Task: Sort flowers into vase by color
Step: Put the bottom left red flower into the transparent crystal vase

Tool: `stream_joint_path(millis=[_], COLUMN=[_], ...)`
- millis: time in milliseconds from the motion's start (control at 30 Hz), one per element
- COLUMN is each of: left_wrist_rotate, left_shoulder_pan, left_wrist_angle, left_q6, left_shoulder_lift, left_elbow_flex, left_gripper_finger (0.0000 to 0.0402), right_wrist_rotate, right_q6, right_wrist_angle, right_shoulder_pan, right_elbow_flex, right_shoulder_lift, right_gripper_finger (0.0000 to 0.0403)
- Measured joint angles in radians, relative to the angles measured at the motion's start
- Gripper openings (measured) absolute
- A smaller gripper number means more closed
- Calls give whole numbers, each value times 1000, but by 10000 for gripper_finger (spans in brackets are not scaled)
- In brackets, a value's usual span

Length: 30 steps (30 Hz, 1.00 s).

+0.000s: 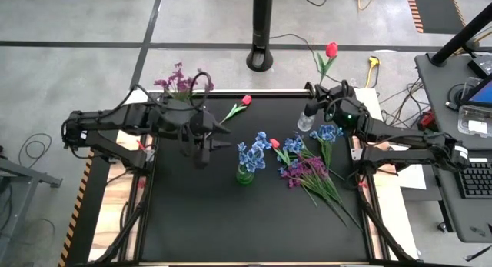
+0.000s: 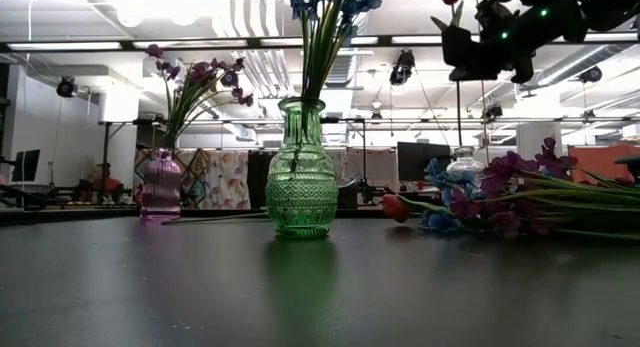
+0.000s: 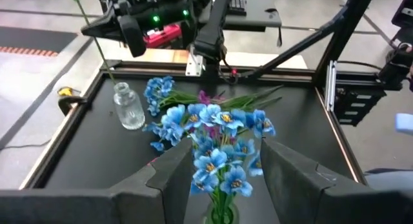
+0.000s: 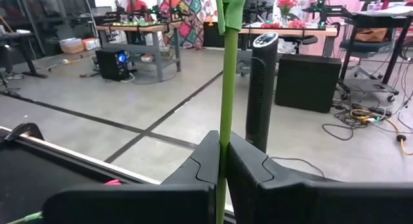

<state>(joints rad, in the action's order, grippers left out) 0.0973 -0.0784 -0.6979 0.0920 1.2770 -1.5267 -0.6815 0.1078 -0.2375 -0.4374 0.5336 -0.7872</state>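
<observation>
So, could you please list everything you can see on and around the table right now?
Green patterned glass vase: one, table centre, holding blue flowers.
Purple glass vase: one, far left edge, holding purple flowers.
Small clear glass vase: one, far right, empty.
Loose red tulip: one, lying near the far edge.
Pile of loose flowers: blue, purple, one red, lying right of centre.
Black tower fan: one, on the floor beyond the table.
Left gripper: fingers open, beside the green vase.
Right gripper: shut on a red tulip's stem, above the clear vase.
</observation>
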Motion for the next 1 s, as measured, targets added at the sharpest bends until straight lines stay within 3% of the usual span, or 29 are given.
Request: stream_joint_path(millis=[300, 600, 1000], left_wrist_rotate=[8, 105, 106], left_shoulder_pan=[-51, -96, -131], left_wrist_angle=[1, -13, -18], left_q6=[23, 42, 74], left_shoulder_lift=[12, 18, 19], left_elbow_flex=[9, 11, 11], left_gripper_finger=[161, 161, 161], right_wrist_rotate=[0, 1, 8], right_q6=[37, 69, 136], right_wrist_angle=[2, 16, 118], right_shoulder_pan=[1, 1, 2], right_elbow_flex=[-30, -66, -66], right_shoulder_lift=[0, 0, 0], right_gripper_finger=[12, 16, 104])
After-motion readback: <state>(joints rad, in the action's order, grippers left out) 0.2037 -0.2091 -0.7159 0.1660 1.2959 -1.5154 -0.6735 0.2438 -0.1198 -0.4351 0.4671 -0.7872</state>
